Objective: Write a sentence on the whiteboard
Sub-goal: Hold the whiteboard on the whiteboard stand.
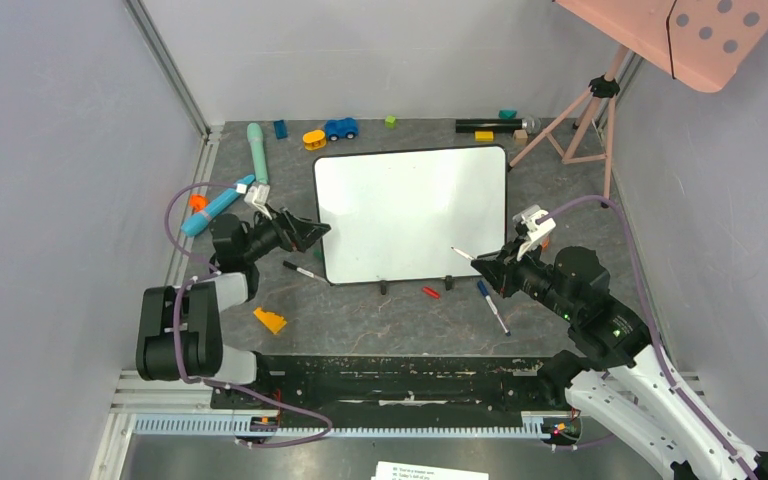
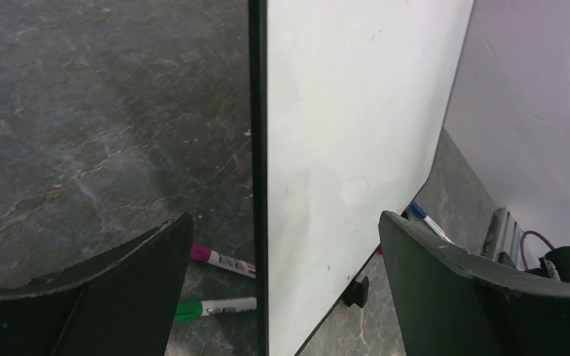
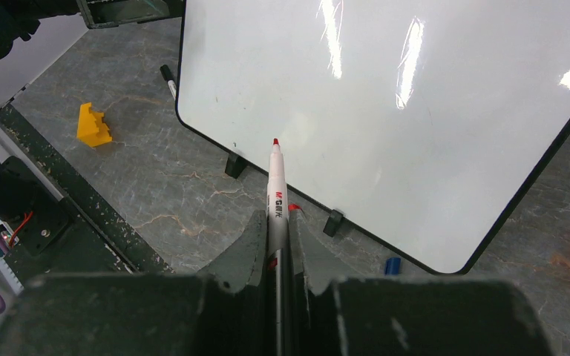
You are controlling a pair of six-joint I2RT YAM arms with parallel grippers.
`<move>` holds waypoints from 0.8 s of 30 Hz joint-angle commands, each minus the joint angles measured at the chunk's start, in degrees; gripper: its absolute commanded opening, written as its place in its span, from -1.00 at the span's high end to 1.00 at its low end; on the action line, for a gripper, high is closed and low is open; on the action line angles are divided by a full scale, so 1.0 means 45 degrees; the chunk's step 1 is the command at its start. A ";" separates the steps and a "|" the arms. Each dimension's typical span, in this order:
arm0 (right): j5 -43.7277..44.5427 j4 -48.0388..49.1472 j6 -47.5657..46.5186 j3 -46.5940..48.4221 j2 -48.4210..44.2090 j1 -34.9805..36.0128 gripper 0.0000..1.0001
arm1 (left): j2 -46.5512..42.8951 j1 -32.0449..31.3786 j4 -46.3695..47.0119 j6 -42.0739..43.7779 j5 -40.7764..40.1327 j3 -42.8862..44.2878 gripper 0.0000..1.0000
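The whiteboard (image 1: 410,215) stands propped on small black feet in the middle of the table, its face blank white; the sentence is not in view. My left gripper (image 1: 310,232) is open at the board's left edge, and in the left wrist view the black rim of the whiteboard (image 2: 341,148) runs between the spread fingers of the left gripper (image 2: 286,219) without touching them. My right gripper (image 1: 485,265) is shut on a red-tipped marker (image 3: 276,178). The uncapped tip points at the lower part of the whiteboard (image 3: 415,111), a little short of it, beyond the right gripper (image 3: 276,219).
A black-capped marker (image 1: 305,271), a red cap (image 1: 431,292), a blue marker (image 1: 492,305) and a yellow block (image 1: 270,320) lie in front of the board. Pink (image 2: 223,261) and green (image 2: 215,306) markers lie by its left edge. Toys line the back; a pink tripod (image 1: 585,120) stands back right.
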 commanded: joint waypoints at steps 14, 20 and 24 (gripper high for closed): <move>0.0156 0.0456 0.0034 0.0336 0.0123 0.0014 1.00 | 0.3612 0.1222 0.9171 -0.5488 0.3125 0.0234 -0.81; 0.0100 0.0657 0.0070 0.0337 0.0255 0.0014 1.00 | 0.4593 0.1385 0.9258 -0.6012 0.3528 0.0905 -0.74; 0.0044 0.0686 0.0041 0.0411 0.0342 0.0014 1.00 | 0.4730 0.1353 0.9258 -0.6001 0.3645 0.1042 -0.78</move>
